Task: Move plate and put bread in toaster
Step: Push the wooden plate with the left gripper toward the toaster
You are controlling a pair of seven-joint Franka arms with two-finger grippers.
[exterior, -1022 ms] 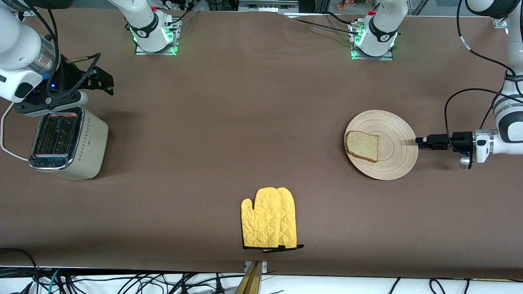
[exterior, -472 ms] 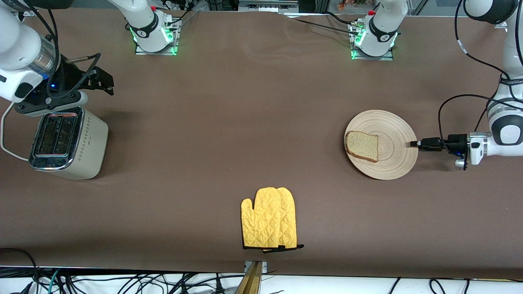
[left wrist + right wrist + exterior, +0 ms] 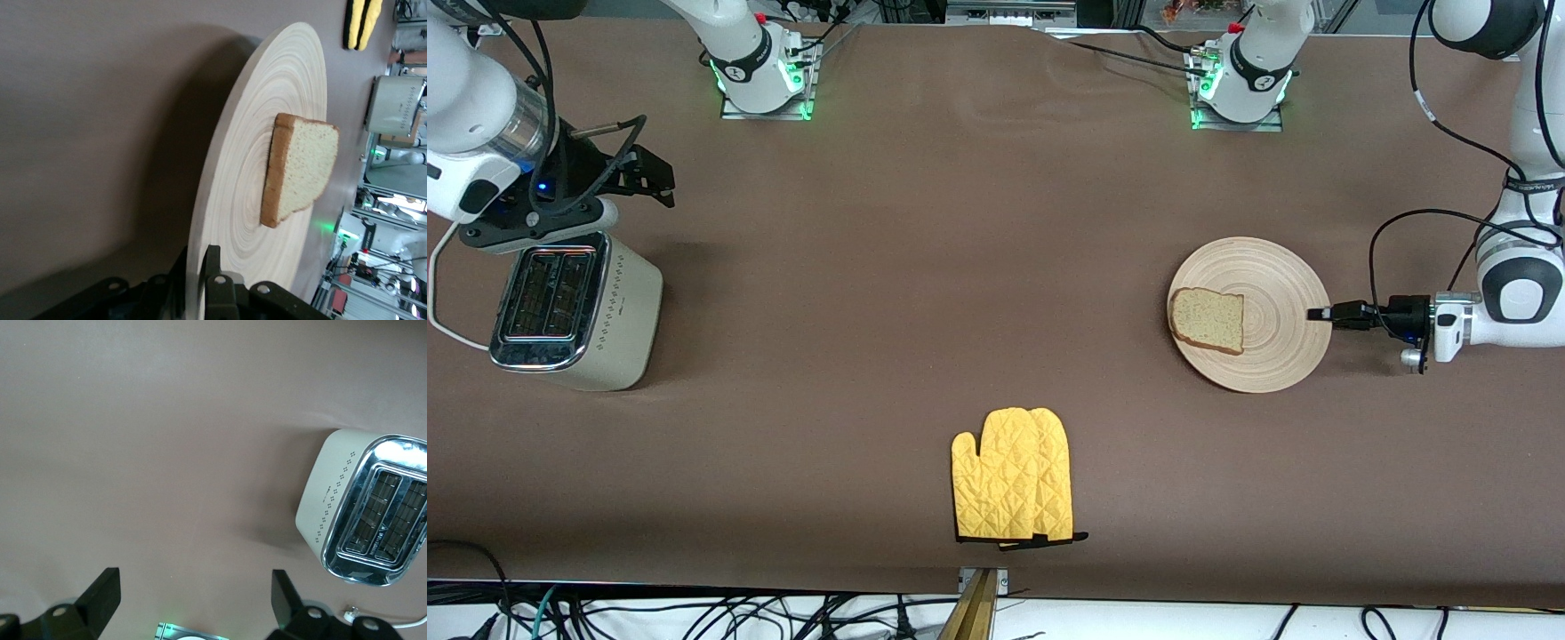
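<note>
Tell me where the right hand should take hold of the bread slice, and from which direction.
The bread lies flat on the plate, so its faces are hard to pinch. Probably best: come straight down from above and close the fingers on two opposite crust edges. It sits at the plate's edge toward the right arm's end. The right hand hangs open by the toaster; the left hand grips the plate's rim.

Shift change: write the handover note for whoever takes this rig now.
Left gripper: shut on the plate, clamping its rim at the left arm's end of the table.
Right gripper: open, waiting above the table beside the toaster.
Bread: lying on the plate.
Toaster: at the right arm's end, both slots empty.
Done: plate gripped.
Left: bring the plate over, put the bread in a slot.
</note>
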